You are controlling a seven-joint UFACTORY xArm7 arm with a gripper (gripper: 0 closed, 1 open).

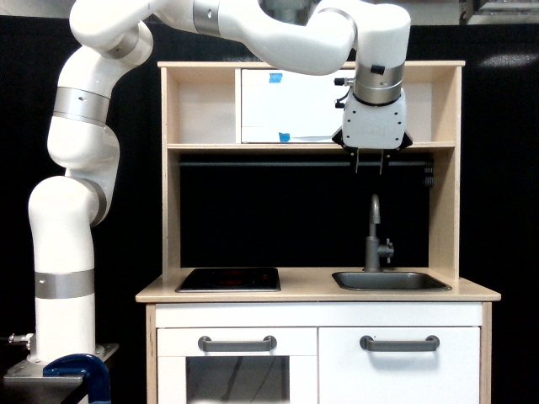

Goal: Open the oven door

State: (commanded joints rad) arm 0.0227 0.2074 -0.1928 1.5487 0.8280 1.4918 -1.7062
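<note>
– Oven door: where is it?

– Up in the top shelf unit, the plain white panel with 2 bits of blue tape, above the shelf. It looks shut, flush in its bay.

– And the end effector?

– It hangs just off the door's edge on the exterior view's right, pointing down at a slant, fingers below shelf level. They stand a little apart, a narrow gap, holding nothing.

– So which step is this?

– The approach, I'd say. Nothing is gripped and the door has not moved off its frame.

– What does the next move call for?

– Finding the handle. The fingers point down at the sink, not at the panel, so the wrist would likely need to turn toward the door, straddle the handle, close, then pull out along the hinge arc.

– Can you see that handle?

– No. The wrist covers the door's right edge, so any handle there is hidden. Which side carries the hinge I can't tell either.

– Anything else unclear?

– How far the end effector stands in front of the door; this flat-on view gives no depth. The 2 lower doors are cut off at the bottom edge.
</note>
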